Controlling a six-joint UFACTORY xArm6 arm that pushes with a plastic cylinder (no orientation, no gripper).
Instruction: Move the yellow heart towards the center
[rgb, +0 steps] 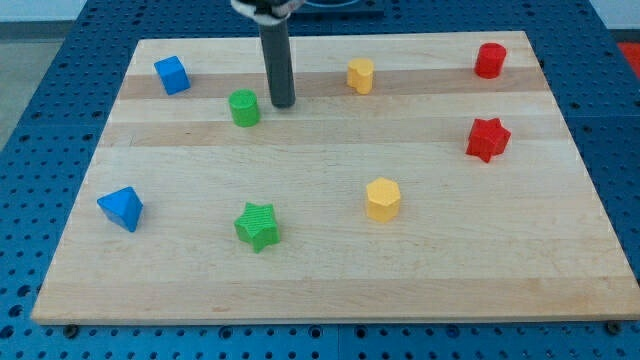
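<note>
Two yellow blocks lie on the wooden board (330, 280). One yellow block (361, 75) near the view's top looks like the heart, though its shape is hard to make out. The other yellow block (382, 199), below the middle and to the right, looks like a hexagon. My tip (283, 104) stands on the board near the top, left of the middle. It is about 80 px left of the upper yellow block and slightly lower. It is just right of a green round block (244, 108), close to it but apart.
A blue cube (172, 75) is at the top left and a blue triangular block (121, 208) at the lower left. A green star (258, 226) is below the middle. A red block (490, 60) is at the top right, with a red star (488, 138) below it.
</note>
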